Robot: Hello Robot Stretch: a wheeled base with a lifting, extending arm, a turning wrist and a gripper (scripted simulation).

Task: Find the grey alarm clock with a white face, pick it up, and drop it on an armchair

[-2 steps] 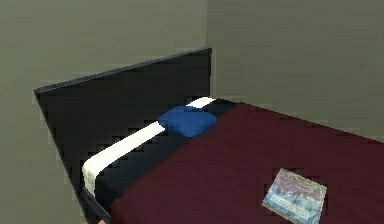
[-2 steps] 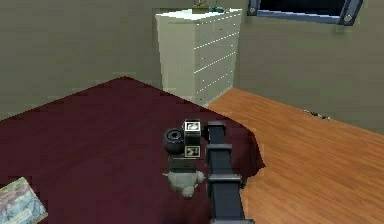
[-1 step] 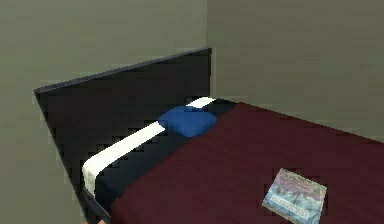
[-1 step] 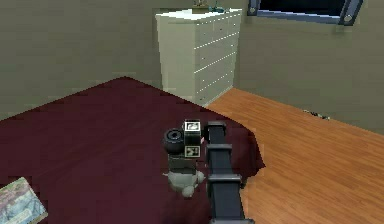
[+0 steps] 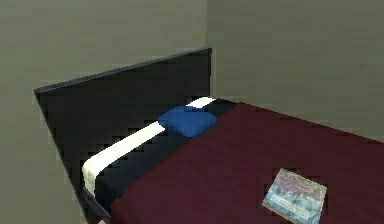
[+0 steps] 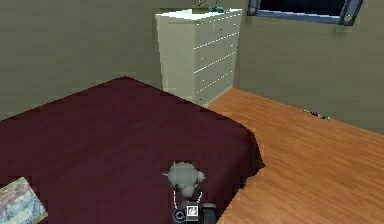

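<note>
At the arm side view's bottom edge, the gripper (image 6: pixel 187 196) shows as a dark body beside a small white square with black marks. A small grey rounded thing (image 6: pixel 184 177) sits right at its far end, with the dark red bed cover (image 6: pixel 110 130) behind it. Its shape is too blurred to name it as a clock. The gripper holds it.
The bed (image 5: pixel 230 160) has a dark headboard (image 5: pixel 120 100), a blue pillow (image 5: pixel 188 121) and a magazine (image 5: pixel 295 195), which appears again as a magazine (image 6: pixel 20 203). A white chest of drawers (image 6: pixel 200 50) stands against the far wall. Bare wooden floor (image 6: pixel 320 160) lies beside the bed.
</note>
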